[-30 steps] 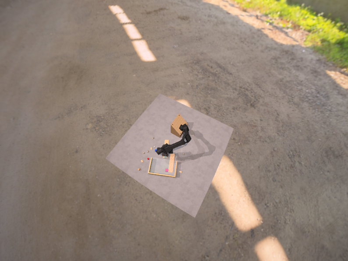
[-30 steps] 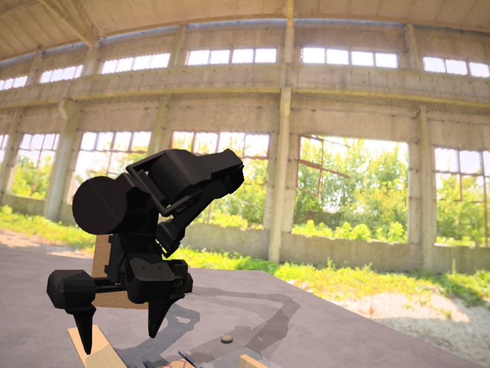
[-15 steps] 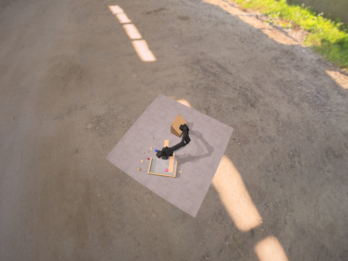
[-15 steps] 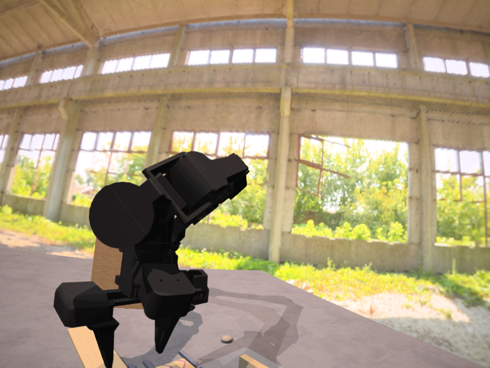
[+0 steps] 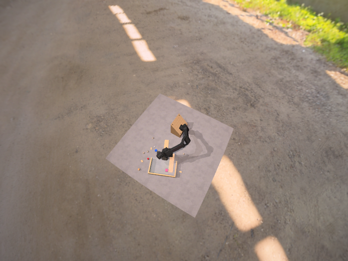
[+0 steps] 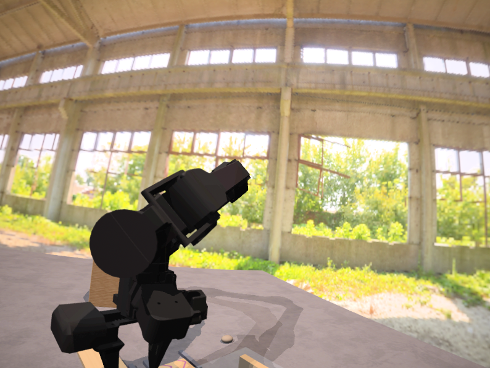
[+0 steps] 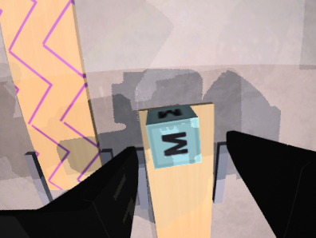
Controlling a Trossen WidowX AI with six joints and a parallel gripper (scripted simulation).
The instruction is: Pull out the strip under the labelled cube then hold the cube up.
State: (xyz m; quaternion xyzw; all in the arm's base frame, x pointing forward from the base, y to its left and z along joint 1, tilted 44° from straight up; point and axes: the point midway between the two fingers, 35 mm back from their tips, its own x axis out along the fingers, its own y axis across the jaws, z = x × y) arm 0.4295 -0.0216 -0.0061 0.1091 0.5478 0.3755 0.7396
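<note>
The light blue cube [image 7: 174,137] with a black M rests on the plain wooden strip [image 7: 183,200] [image 5: 166,143] [image 6: 90,358], close to one end of it. In the top and exterior views the cube is hidden. My gripper [image 7: 181,145] [image 5: 165,158] is open, pointing down, with its fingers either side of the cube and strip and a gap on each side. In the exterior view its fingertips run past the bottom edge. A second strip [image 7: 52,100] [image 5: 171,165] with magenta zigzags lies to the left in the wrist view.
Short grey guide rails [image 7: 219,176] stand beside both strips. A wooden-walled frame [image 5: 161,175] lies in front, with a pink block [image 5: 166,170] inside. A blue disc [image 5: 155,150], a red piece [image 5: 147,158] and several small pieces lie around. A wooden wedge [image 5: 179,123] [image 6: 103,287] stands near the arm's base.
</note>
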